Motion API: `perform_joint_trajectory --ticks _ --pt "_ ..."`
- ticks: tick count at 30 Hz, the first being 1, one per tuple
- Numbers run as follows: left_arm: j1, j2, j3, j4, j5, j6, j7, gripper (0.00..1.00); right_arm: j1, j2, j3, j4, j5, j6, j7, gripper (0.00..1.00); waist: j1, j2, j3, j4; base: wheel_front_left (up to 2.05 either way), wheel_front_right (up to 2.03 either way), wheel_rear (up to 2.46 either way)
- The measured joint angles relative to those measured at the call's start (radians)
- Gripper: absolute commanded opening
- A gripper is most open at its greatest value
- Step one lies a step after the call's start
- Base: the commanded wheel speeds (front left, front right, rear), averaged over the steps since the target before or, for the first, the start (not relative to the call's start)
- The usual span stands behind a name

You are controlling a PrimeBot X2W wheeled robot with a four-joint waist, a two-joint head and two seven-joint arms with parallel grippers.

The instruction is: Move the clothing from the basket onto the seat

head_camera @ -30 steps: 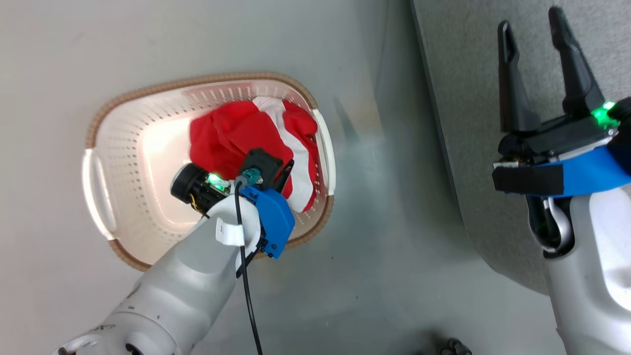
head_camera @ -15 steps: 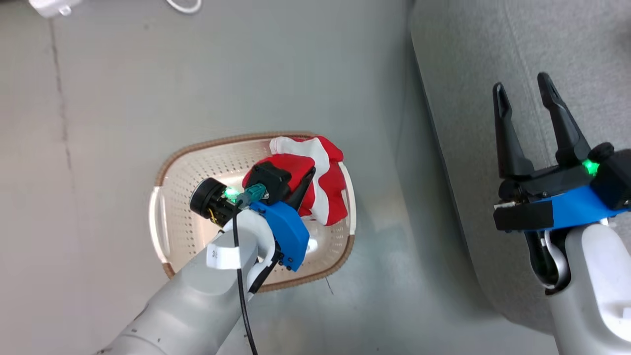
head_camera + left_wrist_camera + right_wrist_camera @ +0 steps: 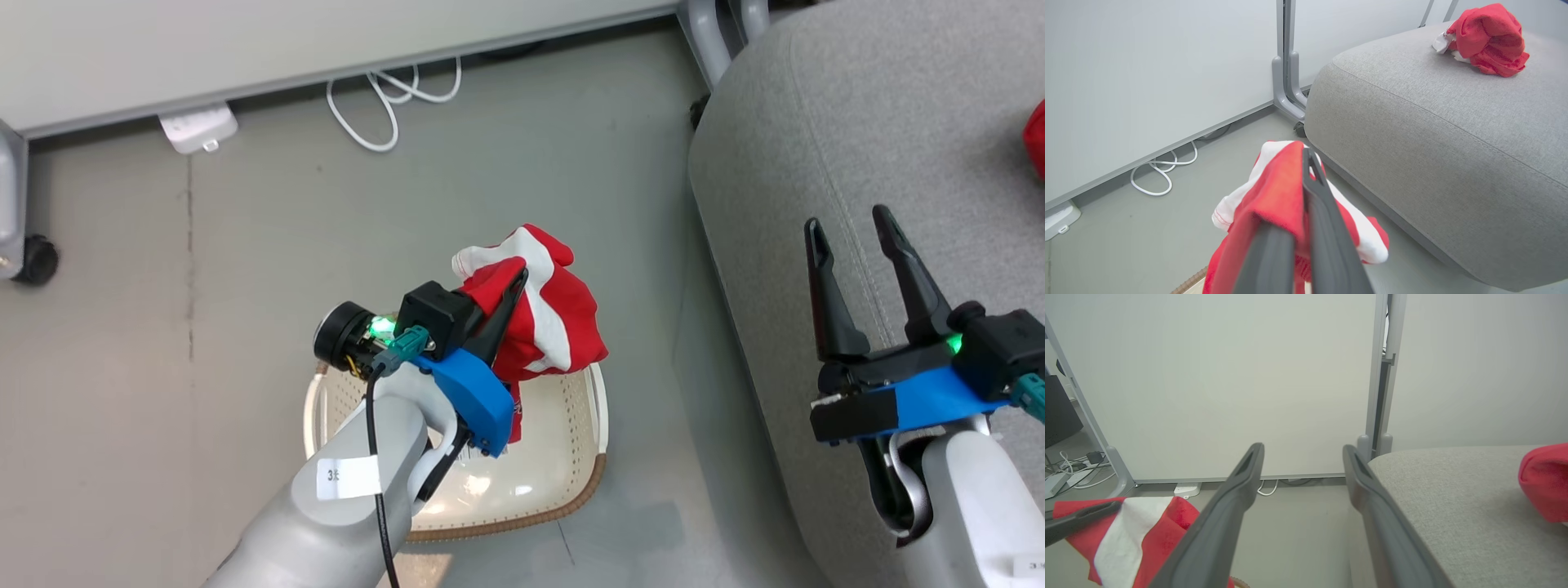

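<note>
My left gripper (image 3: 516, 276) is shut on a red clothing piece with white stripes (image 3: 549, 320), held up in the air above the cream basket (image 3: 563, 457). The same garment (image 3: 1274, 204) drapes over the left fingers (image 3: 1327, 228) in the left wrist view. The basket's inside looks bare where it shows. A second red garment (image 3: 1488, 38) lies bunched on the grey seat (image 3: 1453, 134), its edge visible (image 3: 1037, 147) at the head view's right. My right gripper (image 3: 849, 233) hangs open over the seat (image 3: 857, 122) with nothing between its fingers (image 3: 1237, 490).
A white wall panel (image 3: 245, 49) with grey metal legs (image 3: 1286, 81) stands behind. White cables (image 3: 392, 98) and a power strip (image 3: 198, 126) lie on the floor near it. A caster wheel (image 3: 37, 260) sits at the far left.
The left gripper has lifted the red garment out of the basket and up. The head camera has tilted up, bringing the wall, cables and more of the seat into view.
</note>
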Motion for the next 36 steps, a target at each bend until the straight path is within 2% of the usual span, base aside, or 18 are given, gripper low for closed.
perform_joint_trajectory --ticks 6,12,28,36 --pt "0.004 -0.011 0.078 -0.067 0.056 -0.006 0.000 0.00 0.051 0.009 -0.011 0.012 -0.007 0.000 0.000 1.00 0.0000 0.0000 -0.086 0.021 0.00 0.00 0.00" --pt "-0.007 -0.025 0.108 -0.108 0.092 -0.008 0.000 0.00 0.083 0.023 -0.015 0.021 -0.011 0.000 0.000 1.00 0.0001 0.0000 -0.146 0.038 0.00 0.00 0.00" --pt "-0.027 -0.046 0.068 -0.119 0.098 -0.026 0.000 0.00 0.193 0.042 -0.036 0.031 -0.032 0.000 0.000 1.00 0.0001 0.0000 -0.279 0.076 0.00 0.00 0.00" --pt "-0.027 -0.048 0.048 -0.117 0.088 -0.026 0.000 0.00 0.200 0.046 -0.031 0.031 -0.033 0.000 0.000 1.00 0.0001 0.0001 -0.299 0.081 0.00 0.00 0.00"
